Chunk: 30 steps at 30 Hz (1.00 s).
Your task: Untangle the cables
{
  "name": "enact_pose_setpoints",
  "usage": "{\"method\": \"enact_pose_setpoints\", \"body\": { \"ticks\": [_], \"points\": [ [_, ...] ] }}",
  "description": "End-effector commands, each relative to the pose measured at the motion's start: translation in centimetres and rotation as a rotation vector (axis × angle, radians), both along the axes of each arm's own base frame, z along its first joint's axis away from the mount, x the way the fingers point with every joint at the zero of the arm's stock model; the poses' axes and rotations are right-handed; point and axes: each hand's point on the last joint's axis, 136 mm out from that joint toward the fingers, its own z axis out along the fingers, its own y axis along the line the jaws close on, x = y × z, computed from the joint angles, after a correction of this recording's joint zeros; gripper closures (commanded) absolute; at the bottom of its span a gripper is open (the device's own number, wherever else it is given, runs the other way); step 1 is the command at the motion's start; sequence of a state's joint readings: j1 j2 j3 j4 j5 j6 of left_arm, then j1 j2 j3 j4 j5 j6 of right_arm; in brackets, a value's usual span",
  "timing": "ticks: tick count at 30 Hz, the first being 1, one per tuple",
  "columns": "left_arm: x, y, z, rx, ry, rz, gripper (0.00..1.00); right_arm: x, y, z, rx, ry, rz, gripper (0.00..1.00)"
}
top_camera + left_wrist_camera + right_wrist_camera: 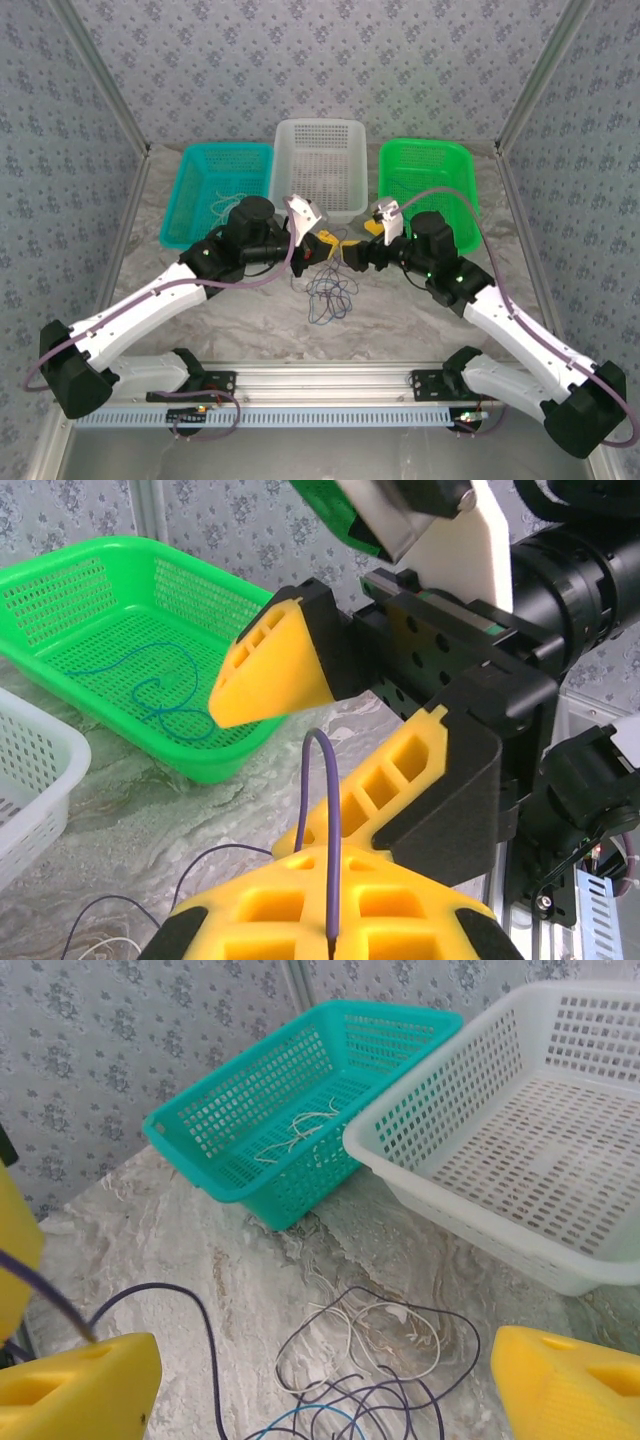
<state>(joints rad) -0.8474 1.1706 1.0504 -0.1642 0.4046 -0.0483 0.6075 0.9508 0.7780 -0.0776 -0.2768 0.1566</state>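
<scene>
Your left claw (332, 920) sits closest to its wrist camera, its yellow fingers (260, 910) pressed together and clamped on a purple cable (334, 810) that rises from between them. Just beyond, your right claw (258, 780) faces it with its jaws spread apart. Under both lies the marbled desk (400, 320). Along its far edge three baskets stand side by side: a teal basket (200, 200) holding a whitish cable (300, 1130), a white basket (318, 165), and a green basket (425, 185) holding a blue cable (160, 695). You find the tangled cables (328, 295) loose on the desk, just on the near side of both claws, purple and whitish loops overlapping.
</scene>
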Motion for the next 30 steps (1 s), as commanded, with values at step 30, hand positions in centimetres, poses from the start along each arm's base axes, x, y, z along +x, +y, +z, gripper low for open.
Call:
{"method": "enact_pose_setpoints", "body": {
  "ticks": [30],
  "points": [
    [-1.8,0.6,2.0,-0.051,-0.047,-0.056,1.00,-2.7,2.3,5.4,0.112,-0.121,0.214,0.28]
  ]
}}
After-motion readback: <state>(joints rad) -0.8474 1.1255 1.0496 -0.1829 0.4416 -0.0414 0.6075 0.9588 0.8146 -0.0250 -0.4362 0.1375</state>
